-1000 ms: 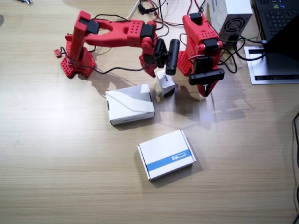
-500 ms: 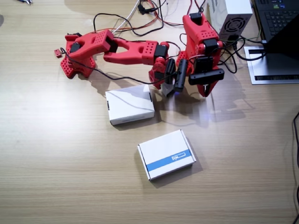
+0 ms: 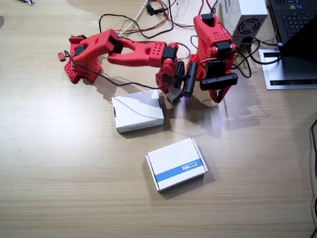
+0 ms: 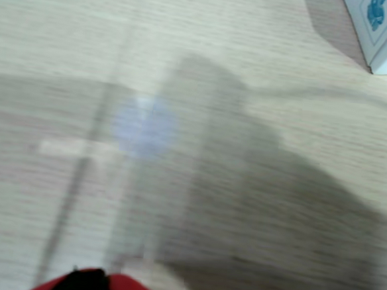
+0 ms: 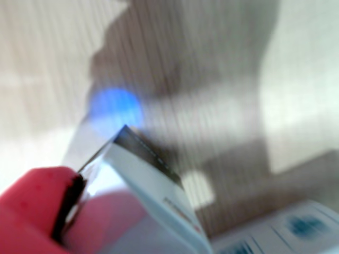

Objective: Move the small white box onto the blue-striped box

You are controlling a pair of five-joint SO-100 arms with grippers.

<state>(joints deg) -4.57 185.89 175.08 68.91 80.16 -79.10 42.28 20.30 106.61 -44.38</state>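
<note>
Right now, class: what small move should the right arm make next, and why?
Probably lift a little, then carry toward the striped box. The right gripper seems shut on the small box, which a wrist view shows against a red finger. It sits beside the plain box, well short of the striped box.

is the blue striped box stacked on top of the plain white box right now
No, the blue-striped box lies flat on the table by itself, apart from the plain white box, with bare wood between them.
</note>
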